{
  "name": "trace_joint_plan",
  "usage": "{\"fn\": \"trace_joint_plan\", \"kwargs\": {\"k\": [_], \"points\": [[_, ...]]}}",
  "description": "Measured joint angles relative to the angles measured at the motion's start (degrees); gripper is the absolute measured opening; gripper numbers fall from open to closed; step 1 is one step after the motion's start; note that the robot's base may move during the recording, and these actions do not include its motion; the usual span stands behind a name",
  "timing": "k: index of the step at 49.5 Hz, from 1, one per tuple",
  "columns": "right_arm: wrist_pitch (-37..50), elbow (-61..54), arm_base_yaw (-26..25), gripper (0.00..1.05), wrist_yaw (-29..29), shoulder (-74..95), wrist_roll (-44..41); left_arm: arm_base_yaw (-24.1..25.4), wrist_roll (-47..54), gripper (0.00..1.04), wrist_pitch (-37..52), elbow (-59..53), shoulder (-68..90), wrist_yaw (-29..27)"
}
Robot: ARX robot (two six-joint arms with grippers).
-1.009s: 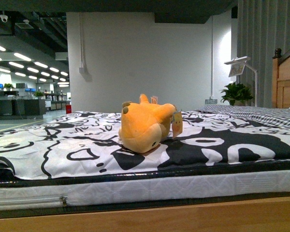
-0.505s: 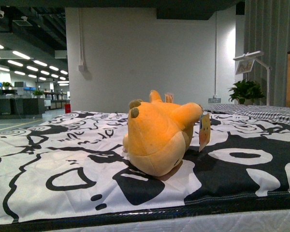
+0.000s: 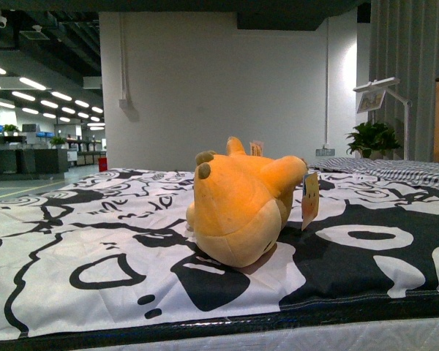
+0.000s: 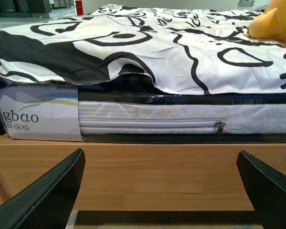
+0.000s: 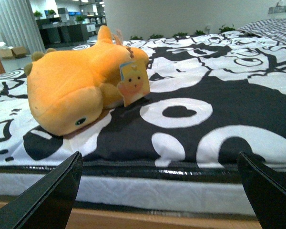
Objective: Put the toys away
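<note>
Near the quilt's (image 3: pixel 95 248) front edge, at 12 o'clock, the toy (image 3: pixel 238 205) is lying sideways while the left claw (image 4: pixel 159 152) and right claw (image 5: pixel 158 153) are gaping empty, so a low reach is probably risking snagging fabric or shoving it away.

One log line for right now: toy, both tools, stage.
toy: plush animal lying on patterned bedspread, untouched | left tool: open, empty, facing mattress side | right tool: open, empty, facing plush animal | stage: pre-grasp

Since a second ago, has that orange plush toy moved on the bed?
No. The plush toy lies on the same black blotch of the patterned sheet, its tag beside the same white ring. The camera stayed still.
</note>
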Motion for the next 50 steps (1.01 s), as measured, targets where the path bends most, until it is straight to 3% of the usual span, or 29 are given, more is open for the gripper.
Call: {"fn": "trace_joint_plan", "kwargs": {"k": [20,35,50], "points": [[-5.25,29.57,20.31,0.98,18.64,22.64,-5.27,0.00,0.00,0.99,0.00,0.00,0.00,0.00],[-10.05,43.30,28.30,0.98,27.08,34.21,-9.64,0.00,0.00,0.99,0.00,0.00,0.00,0.00],[-10.91,50.49,32.59,0.98,33.55,42.07,-14.91,0.00,0.00,0.99,0.00,0.00,0.00,0.00]]}}
